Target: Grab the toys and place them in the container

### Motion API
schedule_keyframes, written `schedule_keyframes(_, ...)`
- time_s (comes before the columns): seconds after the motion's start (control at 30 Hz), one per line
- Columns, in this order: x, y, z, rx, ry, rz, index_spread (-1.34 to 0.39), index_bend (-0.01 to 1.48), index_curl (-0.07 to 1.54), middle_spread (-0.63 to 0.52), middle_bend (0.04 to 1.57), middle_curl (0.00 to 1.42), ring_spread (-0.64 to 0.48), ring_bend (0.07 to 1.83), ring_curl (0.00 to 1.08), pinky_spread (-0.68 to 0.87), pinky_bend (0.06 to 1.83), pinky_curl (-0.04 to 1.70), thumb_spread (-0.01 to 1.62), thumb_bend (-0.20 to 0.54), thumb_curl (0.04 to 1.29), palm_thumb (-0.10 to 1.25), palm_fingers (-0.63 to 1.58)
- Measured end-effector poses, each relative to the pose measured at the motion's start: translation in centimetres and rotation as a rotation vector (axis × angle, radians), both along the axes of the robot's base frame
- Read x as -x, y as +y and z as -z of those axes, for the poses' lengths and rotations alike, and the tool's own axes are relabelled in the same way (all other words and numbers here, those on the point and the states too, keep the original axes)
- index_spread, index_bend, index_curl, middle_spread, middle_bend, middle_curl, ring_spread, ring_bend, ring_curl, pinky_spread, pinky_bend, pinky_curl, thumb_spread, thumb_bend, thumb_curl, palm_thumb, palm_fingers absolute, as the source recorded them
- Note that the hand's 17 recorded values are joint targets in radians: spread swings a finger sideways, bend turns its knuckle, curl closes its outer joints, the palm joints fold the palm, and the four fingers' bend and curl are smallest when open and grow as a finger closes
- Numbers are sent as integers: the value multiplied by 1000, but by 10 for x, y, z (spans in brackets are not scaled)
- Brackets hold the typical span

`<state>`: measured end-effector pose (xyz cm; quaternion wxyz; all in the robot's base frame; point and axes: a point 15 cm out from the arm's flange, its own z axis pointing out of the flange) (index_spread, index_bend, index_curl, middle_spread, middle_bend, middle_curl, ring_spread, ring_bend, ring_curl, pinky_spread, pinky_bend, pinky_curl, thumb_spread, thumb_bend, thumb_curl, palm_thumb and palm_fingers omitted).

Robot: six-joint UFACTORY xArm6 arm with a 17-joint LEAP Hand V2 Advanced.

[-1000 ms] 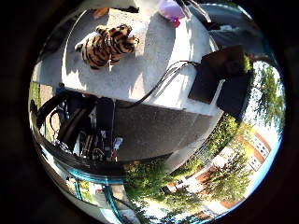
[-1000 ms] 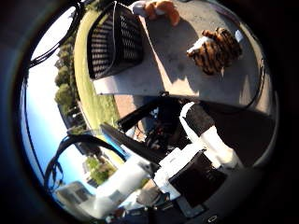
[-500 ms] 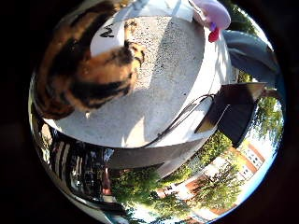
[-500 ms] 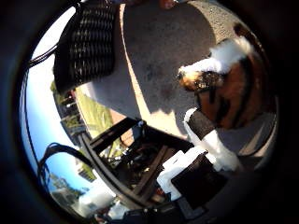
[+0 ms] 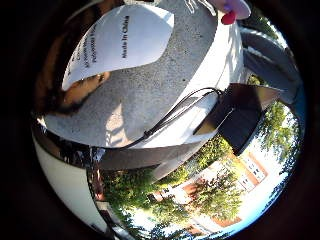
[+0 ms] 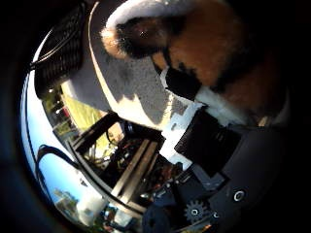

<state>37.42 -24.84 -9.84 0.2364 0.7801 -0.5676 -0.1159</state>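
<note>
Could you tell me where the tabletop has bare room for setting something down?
The speckled grey tabletop is bare between the striped orange-and-black plush tiger with its white paper tag and the pink toy at the far edge. A second bare strip separates the tiger from the black mesh container. Under the hand, the tiger crowds everything.

The tiger plush [image 6: 214,58] fills the space just under the palm. Bare table [image 5: 150,95] lies open beside it. A black basket [image 6: 60,51] stands at one table edge, and a pink toy [image 5: 231,9] sits near another edge.
</note>
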Motion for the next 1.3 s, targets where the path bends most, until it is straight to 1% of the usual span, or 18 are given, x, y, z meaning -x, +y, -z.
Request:
schedule_keyframes(0.07,9,-6,-3,4,27,15,-405,118,225,-145,755,589,97,1013,594,368,604,325,1069,-36,370,749,1123)
schedule_keyframes(0.1,13,-12,-8,4,38,21,-423,133,221,-151,784,609,86,1037,611,365,630,338,1072,-33,370,749,1110)
schedule_keyframes(0.17,19,-23,-19,-1,43,28,-492,171,201,-177,872,676,45,1129,670,367,816,417,1079,-8,392,805,1124)
schedule_keyframes(0.2,23,-29,-28,-5,43,35,-545,199,191,-192,931,723,22,1165,700,359,949,478,1085,10,417,862,1130)
schedule_keyframes(0.23,27,-34,-36,-8,46,40,-563,211,190,-196,949,738,12,1176,709,355,981,495,1089,16,427,883,1129)
schedule_keyframes(0.3,33,-37,-54,-9,48,66,-634,257,186,-208,1009,789,-17,1208,739,334,1110,568,1127,28,454,931,1113)
schedule_keyframes(0.37,30,-33,-73,-19,30,92,-685,293,184,-215,1040,823,-34,1235,757,317,1175,615,1158,18,463,933,1089)
schedule_keyframes(0.43,24,-23,-98,-48,25,88,-748,342,185,-223,1073,864,-53,1260,780,297,1238,669,1195,9,476,941,1049)
schedule_keyframes(0.57,26,8,-150,-135,50,107,-851,427,195,-233,1118,925,-78,1300,817,265,1298,751,1246,-5,491,946,981)
schedule_keyframes(0.67,20,46,-204,-214,35,104,-933,491,207,-238,1147,967,-92,1335,839,243,1332,807,1270,-7,503,957,931)
schedule_keyframes(0.73,14,78,-240,-264,12,81,-969,519,213,-241,1160,986,-97,1351,848,234,1344,832,1277,-10,508,959,908)
schedule_keyframes(0.8,7,121,-274,-315,-8,33,-1012,555,226,-243,1177,1008,-103,1372,858,223,1357,862,1286,-8,513,964,882)
schedule_keyframes(0.9,2,183,-304,-387,-21,-38,-1058,587,239,-242,1196,1031,-108,1397,868,211,1374,897,1288,-10,521,975,853)
schedule_keyframes(1.03,-2,262,-325,-474,-32,-134,-1106,622,259,-239,1220,1052,-113,1416,877,198,1388,933,1287,-11,529,983,822)
schedule_keyframes(1.13,-15,322,-340,-511,-66,-179,-1145,650,285,-236,1240,1067,-117,1436,884,188,1399,964,1283,-12,538,986,797)
schedule_keyframes(1.2,-33,356,-339,-526,-94,-190,-1168,664,305,-234,1252,1075,-118,1449,887,182,1404,983,1279,-14,543,985,782)
schedule_keyframes(1.3,-67,391,-326,-534,-137,-182,-1193,677,334,-232,1266,1082,-123,1464,890,175,1409,1003,1276,-14,549,983,765)
